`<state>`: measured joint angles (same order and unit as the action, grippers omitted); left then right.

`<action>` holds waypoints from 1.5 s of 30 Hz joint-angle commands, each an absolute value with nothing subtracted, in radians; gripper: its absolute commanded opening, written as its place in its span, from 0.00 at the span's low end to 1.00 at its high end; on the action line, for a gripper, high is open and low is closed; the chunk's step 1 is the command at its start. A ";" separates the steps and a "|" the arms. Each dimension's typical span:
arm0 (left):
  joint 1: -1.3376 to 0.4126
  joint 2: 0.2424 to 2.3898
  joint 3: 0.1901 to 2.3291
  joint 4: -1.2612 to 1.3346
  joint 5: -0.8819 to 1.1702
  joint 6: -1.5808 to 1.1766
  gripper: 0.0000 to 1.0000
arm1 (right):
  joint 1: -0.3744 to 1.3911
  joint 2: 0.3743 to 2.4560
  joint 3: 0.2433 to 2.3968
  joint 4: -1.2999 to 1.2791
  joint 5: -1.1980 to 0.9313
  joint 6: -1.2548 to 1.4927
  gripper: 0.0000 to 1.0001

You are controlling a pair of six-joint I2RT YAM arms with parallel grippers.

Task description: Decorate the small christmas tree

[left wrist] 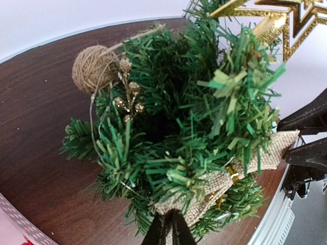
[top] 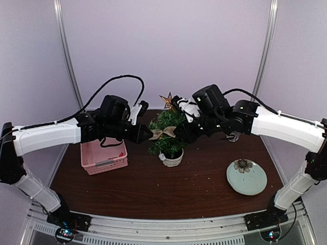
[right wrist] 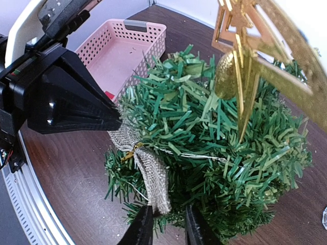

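**A:** Status? Where's the tree?

**B:** The small christmas tree (top: 168, 146) stands mid-worktop (top: 153, 189) in its white pot (top: 172, 160). It has a gold star (top: 167, 100) on top, plus a twine ball (left wrist: 94, 68) and a gold berry sprig (left wrist: 127, 99) in the branches. I'm working the burlap bow (top: 163, 133) on its front face.

**A:** Fingers?

**B:** My left fingers (left wrist: 162, 230) are together, clamped on one tail of the bow. My right fingers (right wrist: 140, 227) stand slightly apart. The other tail hangs against one of them, not pinched as far as I can see.

**A:** Plan?

**B:** My read is that the bow is being seated.
- Press the knot into the foliage so a branch catches it. Laying it on the tips won't hold.
- Release one side at a time and back straight out, so the cloth doesn't drag out with me.
- Stay off the star. The tree looks light, so the pot could tip.

**A:** Clutter?

**B:** A pink basket (top: 104, 167) sits to the tree's left and a green plate (top: 255, 186) right-front, both well apart from it.
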<state>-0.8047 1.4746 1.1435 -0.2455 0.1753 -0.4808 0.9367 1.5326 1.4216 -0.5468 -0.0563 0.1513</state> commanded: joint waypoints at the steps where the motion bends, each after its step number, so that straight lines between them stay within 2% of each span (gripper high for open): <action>1: -0.798 1.483 1.181 -0.222 0.178 -0.486 0.05 | 0.947 1.541 1.459 -0.557 -0.016 0.162 0.22; 3: -0.797 1.484 1.181 -0.214 0.189 -0.487 0.05 | 0.949 1.544 1.459 -0.558 -0.012 0.160 0.19; 6: -0.798 1.487 1.182 -0.217 0.191 -0.488 0.09 | 0.952 1.550 1.458 -0.567 -0.005 0.161 0.09; 8: -0.798 1.482 1.182 -0.233 0.179 -0.488 0.14 | 0.954 1.552 1.459 -0.574 -0.005 0.161 0.09; 14: -0.791 1.411 1.149 -0.261 0.176 -0.484 0.47 | 0.956 1.541 1.464 -0.579 0.018 0.163 0.24; 23: -0.700 1.245 1.057 -0.317 0.208 -0.535 0.71 | 0.956 1.499 1.464 -0.596 0.052 0.176 0.41; 27: -0.561 1.189 1.034 -0.451 0.166 -0.546 0.70 | 0.956 1.458 1.465 -0.609 0.071 0.178 0.51; 32: -0.334 1.233 1.045 -0.662 0.236 -0.439 0.62 | 0.953 1.372 1.423 -0.580 0.053 0.165 0.76; 34: -0.286 1.282 1.049 -0.717 0.271 -0.375 0.57 | 0.949 1.340 1.402 -0.558 0.039 0.161 0.81; 42: -0.263 1.513 1.071 -0.746 0.320 -0.093 0.43 | 0.904 1.275 1.355 -0.505 -0.028 0.169 0.84; 45: -0.264 1.600 1.092 -0.729 0.309 0.001 0.40 | 0.884 1.275 1.354 -0.509 -0.044 0.183 0.84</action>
